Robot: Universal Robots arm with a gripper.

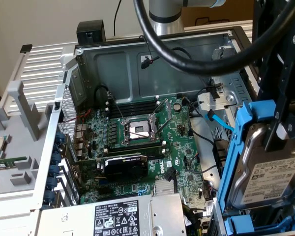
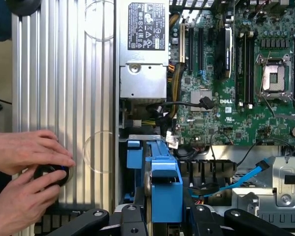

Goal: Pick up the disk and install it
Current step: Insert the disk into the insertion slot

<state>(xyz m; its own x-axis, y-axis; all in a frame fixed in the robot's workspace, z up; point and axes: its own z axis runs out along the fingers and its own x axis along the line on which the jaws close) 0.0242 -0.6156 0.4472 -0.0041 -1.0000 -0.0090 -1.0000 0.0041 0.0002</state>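
The disk (image 1: 268, 174) is a silver hard drive with a white label, clipped in a bright blue plastic frame. It hangs upright at the exterior view's right, above the front corner of the open computer case. My gripper (image 1: 281, 130) reaches down from above, and its black fingers are shut on the disk. In the wrist view the disk (image 2: 163, 179) appears edge-on between the black fingers (image 2: 132, 216) of my gripper (image 2: 163, 216). It is over the drive bay area beside the motherboard (image 2: 236, 98).
The case holds a motherboard (image 1: 137, 140), a graphics card (image 1: 125, 167) and a silver power supply (image 1: 123, 216). A blue cable (image 1: 217, 122) lies near the metal bay. A thick black hose (image 1: 187, 54) arcs overhead. A person's hands (image 2: 24, 164) hold a black knob on a ribbed silver panel (image 2: 64, 73).
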